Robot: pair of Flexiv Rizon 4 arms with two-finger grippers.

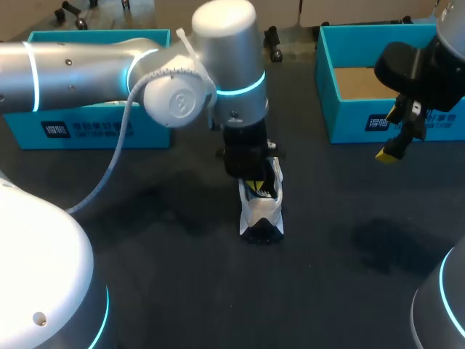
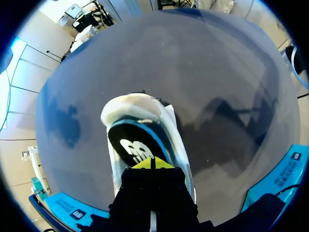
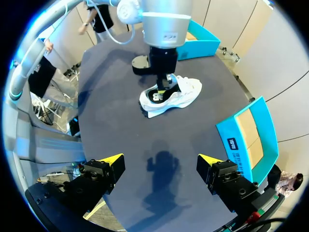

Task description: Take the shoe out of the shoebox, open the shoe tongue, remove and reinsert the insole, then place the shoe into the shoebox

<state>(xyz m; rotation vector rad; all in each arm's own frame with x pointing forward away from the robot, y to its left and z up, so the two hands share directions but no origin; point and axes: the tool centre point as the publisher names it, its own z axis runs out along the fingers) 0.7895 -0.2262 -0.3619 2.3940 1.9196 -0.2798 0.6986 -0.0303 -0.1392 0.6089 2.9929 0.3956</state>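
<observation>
Left wrist view: left claw [image 2: 152,163], tips together, is at the opening of the shoe [image 2: 140,108]

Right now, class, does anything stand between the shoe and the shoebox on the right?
Nothing lies on the table between the shoe and the right shoebox. Only the right gripper hangs open above that stretch, near the box's front wall.

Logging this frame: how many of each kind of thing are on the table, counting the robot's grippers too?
shoe: 1
teal boxes: 2, one at the table's left, one at its right
grippers: 2, the left gripper at the shoe, the right gripper off to the side
Total: 5
</observation>
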